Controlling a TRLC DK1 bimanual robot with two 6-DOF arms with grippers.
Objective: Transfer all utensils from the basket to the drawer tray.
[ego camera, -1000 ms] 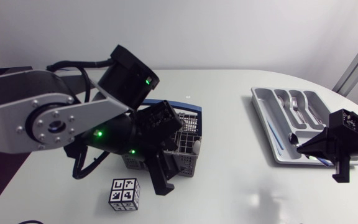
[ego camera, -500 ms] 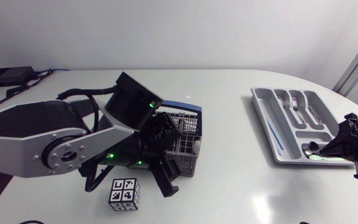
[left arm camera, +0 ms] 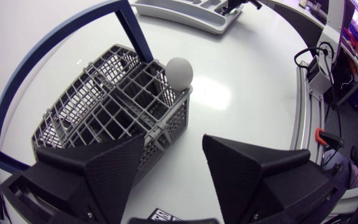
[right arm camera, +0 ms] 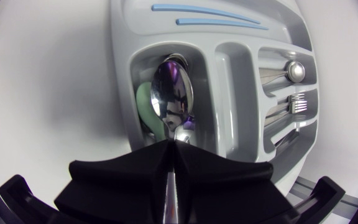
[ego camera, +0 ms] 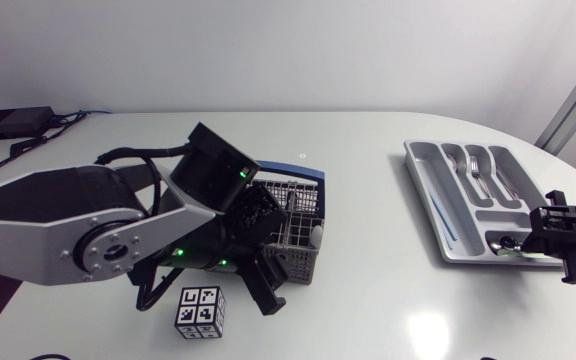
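Note:
The grey wire basket [ego camera: 301,215] stands mid-table with a white round-ended utensil [ego camera: 317,237] upright in its near right corner. My left gripper [ego camera: 268,280] hangs open at the basket's near edge. In the left wrist view the basket [left arm camera: 104,106] and the white utensil [left arm camera: 179,71] lie ahead of the open left gripper [left arm camera: 179,180]. The grey drawer tray [ego camera: 423,180] sits at the right. My right gripper [ego camera: 531,238] is shut on a metal spoon [right arm camera: 171,96] whose bowl lies in the tray's near compartment, over a green utensil [right arm camera: 143,109].
Forks and spoons [ego camera: 478,170] lie in the tray's far compartments, and thin blue sticks [right arm camera: 210,18] fill its long side slot. A cube with black-and-white markers [ego camera: 200,310] stands in front of the basket. The basket has a blue handle [left arm camera: 23,81].
My right gripper has moved right and down, bringing the spoon into the tray's near compartment. The left arm has shifted a little beside the basket.

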